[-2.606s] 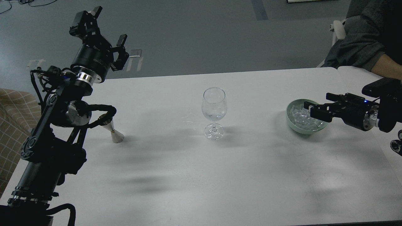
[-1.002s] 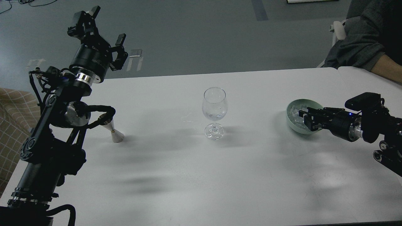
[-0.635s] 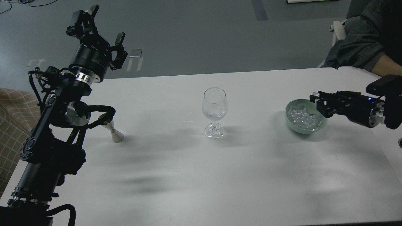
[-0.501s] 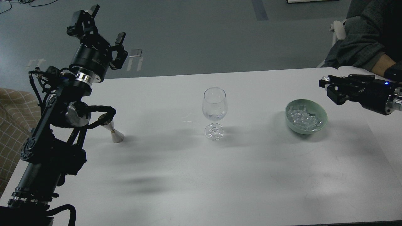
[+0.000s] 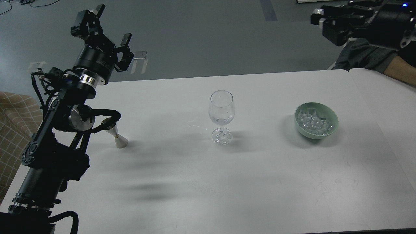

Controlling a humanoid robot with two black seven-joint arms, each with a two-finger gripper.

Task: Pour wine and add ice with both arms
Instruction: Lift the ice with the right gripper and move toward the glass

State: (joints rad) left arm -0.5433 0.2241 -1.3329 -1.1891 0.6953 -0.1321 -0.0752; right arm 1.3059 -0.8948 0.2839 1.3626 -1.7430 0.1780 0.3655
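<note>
A clear stemmed glass stands mid-table with a little clear wine in its bowl. A pale green bowl of ice cubes sits to its right. My left gripper is raised past the table's far left corner, open and empty. My right gripper is high at the top right, well above and behind the bowl. Its fingers are drawn close on a small pale ice cube at the tips.
A small metal jigger stands at the left, right beside my left arm's cable loop. A person's grey-sleeved arm rests at the table's far right corner. A checked cloth lies off the left edge.
My right gripper dipped into the bowl, closed, then rose up and back to the top right. The left arm has barely moved. Glass, bowl and jigger are unmoved.
</note>
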